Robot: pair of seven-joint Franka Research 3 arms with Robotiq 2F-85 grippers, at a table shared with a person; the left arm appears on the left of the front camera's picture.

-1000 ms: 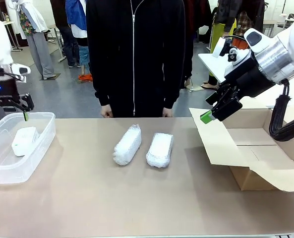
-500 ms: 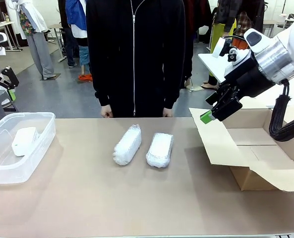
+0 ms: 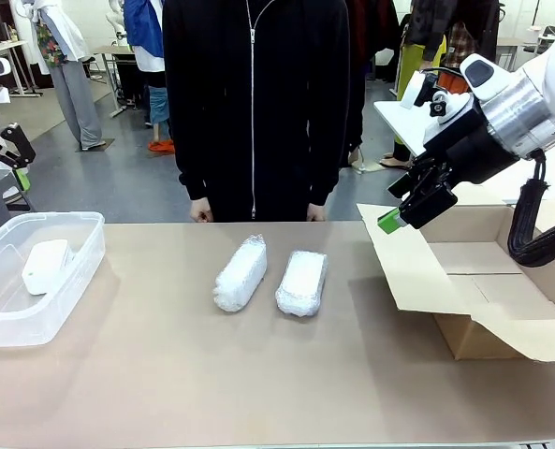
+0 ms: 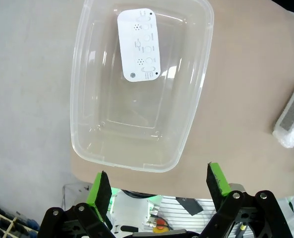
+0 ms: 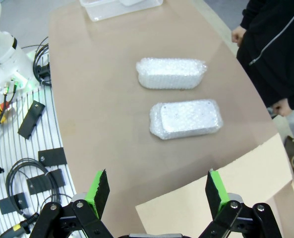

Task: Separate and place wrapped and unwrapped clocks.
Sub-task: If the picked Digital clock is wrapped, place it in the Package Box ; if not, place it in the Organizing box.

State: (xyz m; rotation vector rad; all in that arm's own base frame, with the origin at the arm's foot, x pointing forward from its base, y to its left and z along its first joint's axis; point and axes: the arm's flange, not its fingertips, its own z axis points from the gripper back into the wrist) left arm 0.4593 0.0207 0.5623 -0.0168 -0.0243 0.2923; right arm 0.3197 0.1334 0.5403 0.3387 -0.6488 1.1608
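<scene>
Two wrapped clocks in bubble wrap lie side by side mid-table, one (image 3: 240,273) left of the other (image 3: 302,282); the right wrist view shows both (image 5: 171,73) (image 5: 185,119). The bare white unwrapped clock (image 3: 46,266) (image 4: 139,44) lies inside a clear plastic bin (image 3: 82,267) (image 4: 89,148) at the table's left. My left gripper (image 3: 17,161) (image 4: 159,184) hangs open and empty, high over the bin's near edge. My right gripper (image 3: 401,213) (image 5: 156,191) is open and empty above the flap of the cardboard box (image 3: 502,281).
The open cardboard box stands at the right with a flap (image 5: 226,198) spread toward the wrapped clocks. A person in black stands at the far edge, hands (image 3: 200,212) (image 3: 316,213) by the table rim. Cables and plates (image 5: 32,119) lie beyond the table's near edge.
My left gripper has risen from just over the bin and swung out to the left edge of the front view. The right arm and the clocks have not moved.
</scene>
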